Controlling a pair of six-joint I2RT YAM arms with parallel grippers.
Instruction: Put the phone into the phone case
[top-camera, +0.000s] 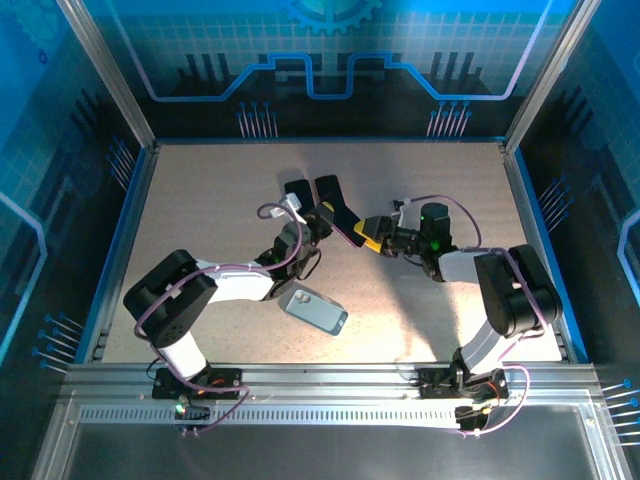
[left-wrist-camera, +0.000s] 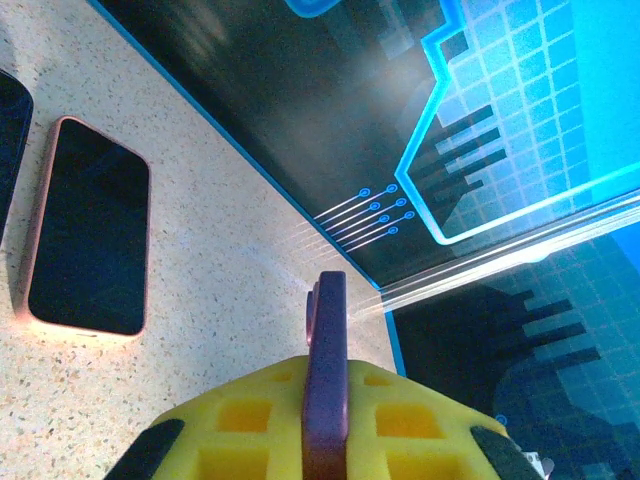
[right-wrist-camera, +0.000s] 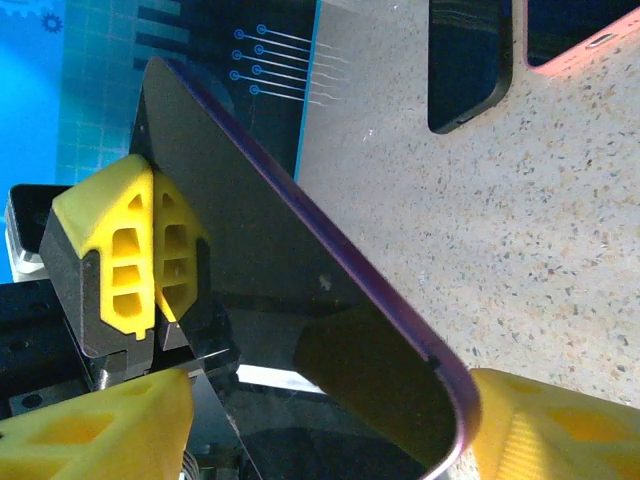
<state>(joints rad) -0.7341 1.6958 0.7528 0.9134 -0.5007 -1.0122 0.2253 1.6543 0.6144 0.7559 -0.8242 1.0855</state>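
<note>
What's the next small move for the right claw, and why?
Probably close the right claw on the free end of the purple-rimmed piece. Its fingers straddle that end, open, while the left claw is shut on the far end and holds it above the table. A second grip would likely steady it.

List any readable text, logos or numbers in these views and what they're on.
No readable text.
Back wall: gear and circuit graphics, no lettering.
Pink-edged phone: screen dark, blank.
Purple-rimmed phone: no marking visible.
Light-blue item: too small to tell.
</note>
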